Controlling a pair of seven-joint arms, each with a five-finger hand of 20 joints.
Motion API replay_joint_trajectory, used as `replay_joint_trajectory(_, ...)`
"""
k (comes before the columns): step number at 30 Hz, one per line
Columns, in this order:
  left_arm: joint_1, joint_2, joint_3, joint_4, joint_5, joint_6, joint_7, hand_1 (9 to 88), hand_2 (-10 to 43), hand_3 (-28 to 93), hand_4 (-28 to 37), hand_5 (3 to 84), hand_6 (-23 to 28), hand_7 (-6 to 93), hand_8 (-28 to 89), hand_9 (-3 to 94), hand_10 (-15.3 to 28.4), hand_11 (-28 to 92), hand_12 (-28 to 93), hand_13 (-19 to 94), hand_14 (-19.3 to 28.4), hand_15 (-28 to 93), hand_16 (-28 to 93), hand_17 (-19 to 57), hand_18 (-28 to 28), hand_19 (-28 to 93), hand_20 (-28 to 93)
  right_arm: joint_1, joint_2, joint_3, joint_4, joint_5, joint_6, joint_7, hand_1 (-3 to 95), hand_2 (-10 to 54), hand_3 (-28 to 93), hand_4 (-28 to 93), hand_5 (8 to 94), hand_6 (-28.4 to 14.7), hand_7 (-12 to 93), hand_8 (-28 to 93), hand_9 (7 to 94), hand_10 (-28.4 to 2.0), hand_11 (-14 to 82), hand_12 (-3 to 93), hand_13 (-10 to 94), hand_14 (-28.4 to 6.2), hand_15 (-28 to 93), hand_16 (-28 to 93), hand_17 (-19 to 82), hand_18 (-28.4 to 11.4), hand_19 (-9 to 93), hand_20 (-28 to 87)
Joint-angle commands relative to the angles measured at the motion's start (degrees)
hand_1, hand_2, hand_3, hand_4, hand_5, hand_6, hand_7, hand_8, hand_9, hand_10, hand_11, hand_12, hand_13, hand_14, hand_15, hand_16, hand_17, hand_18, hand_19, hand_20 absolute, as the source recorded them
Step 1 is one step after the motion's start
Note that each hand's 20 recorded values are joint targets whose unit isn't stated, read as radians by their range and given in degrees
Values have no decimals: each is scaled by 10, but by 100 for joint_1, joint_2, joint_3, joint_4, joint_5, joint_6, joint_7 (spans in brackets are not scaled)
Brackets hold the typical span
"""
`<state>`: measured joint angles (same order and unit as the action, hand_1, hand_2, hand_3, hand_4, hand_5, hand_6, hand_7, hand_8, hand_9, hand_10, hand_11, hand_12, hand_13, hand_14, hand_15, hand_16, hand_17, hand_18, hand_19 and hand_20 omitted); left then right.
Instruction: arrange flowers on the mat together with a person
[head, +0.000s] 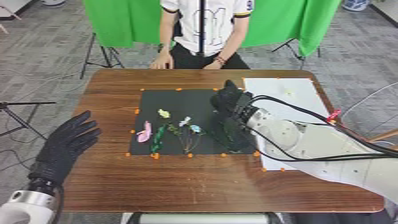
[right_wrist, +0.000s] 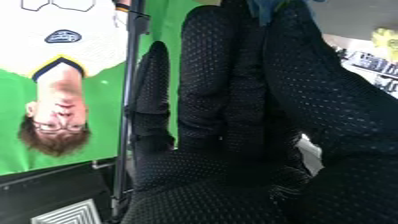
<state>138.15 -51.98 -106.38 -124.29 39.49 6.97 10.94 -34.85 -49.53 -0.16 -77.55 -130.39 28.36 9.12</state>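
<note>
In the head view, my right hand (head: 229, 102) is over the upper right of the black mat (head: 178, 100). My right hand (right_wrist: 231, 100) has its thumb and fingers pinching a blue flower (right_wrist: 266, 9) at their tips in the right wrist view. My left hand (head: 67, 145) is open beside the mat, at the table's left side. On the mat lie a pink flower (head: 144, 133), a green stem (head: 158, 139), a yellow flower (head: 163, 113), a pale flower (head: 185, 121) and a light blue flower (head: 195, 129). Dark green leaves (head: 233, 139) lie below my right hand.
A white sheet (head: 275, 87) lies right of the mat, with a faint yellow flower (head: 289, 92) on it, partly under my right arm. A red item (head: 334, 115) is at the table's right edge. The person's hands (head: 162, 62) are at the far edge.
</note>
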Motion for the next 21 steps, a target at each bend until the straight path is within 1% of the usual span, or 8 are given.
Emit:
replay_joint_trajectory(1,25,-42,7,56,6,-55,-109,260,-7,710,-183,291,24,220,-106,263,119,241,176,220,146,342,6,-80,215,470,77,3,149,-55,-360,-117,-80,-179,441,-95,799,-283,685,78,443,-91,826,-32,107,441,680,-13,511,390,240,-141,665,416)
replay_joint_trajectory(2,47,-4,15,54,-23,-37,-81,260,-6,709,-183,291,24,221,-106,263,119,241,176,220,147,343,5,-80,215,470,77,3,161,-74,-391,-148,-138,-162,440,-95,799,-283,684,77,443,-91,824,-31,107,440,678,-11,513,387,239,-141,664,416)
replay_joint_trajectory(6,32,-14,10,56,-4,-64,-110,260,-7,711,-185,292,24,223,-107,263,119,245,175,220,148,347,4,-80,215,472,77,-29,247,-75,-514,-150,-459,-57,428,-95,794,-283,665,72,445,-94,801,-30,112,436,664,-13,519,375,232,-142,659,414)
replay_joint_trajectory(9,44,-20,-7,52,4,-69,-114,260,-8,712,-186,292,24,226,-109,263,119,250,174,220,149,351,1,-80,216,474,76,-71,242,5,-445,-150,-530,-83,408,-95,794,-283,629,66,453,-107,744,-42,186,371,638,-22,546,335,222,-142,654,410)
replay_joint_trajectory(13,36,-36,-15,58,11,-86,-153,260,-7,712,-187,292,23,229,-111,263,119,253,171,220,148,353,-1,-80,215,474,74,-194,238,237,-411,-141,-538,-68,368,-95,832,-283,595,59,392,-104,662,-62,284,267,605,-36,588,259,213,-147,657,408)
replay_joint_trajectory(14,42,7,-1,63,-14,-65,-118,260,-7,711,-187,292,24,229,-112,263,118,253,170,220,148,353,-2,-79,215,474,74,-207,258,286,-443,-132,-570,-62,357,-95,845,-283,585,58,375,-112,643,-66,294,253,595,-36,592,255,212,-147,658,408)
replay_joint_trajectory(17,44,-13,-10,55,1,-79,-132,260,-8,713,-187,292,24,229,-112,263,119,254,169,220,149,354,-2,-80,215,474,74,-371,368,591,-623,-159,-716,-124,335,-95,873,-283,569,56,353,-200,614,-73,302,239,580,-40,603,244,206,-148,658,404)
replay_joint_trajectory(21,48,-31,-25,52,4,-75,-125,259,-8,713,-187,292,24,229,-112,263,119,254,168,219,149,355,-3,-80,215,475,73,-852,617,1367,-1055,-36,-1029,-266,289,-95,880,-283,516,37,341,-204,568,-80,301,233,549,-49,612,240,189,-155,652,404)
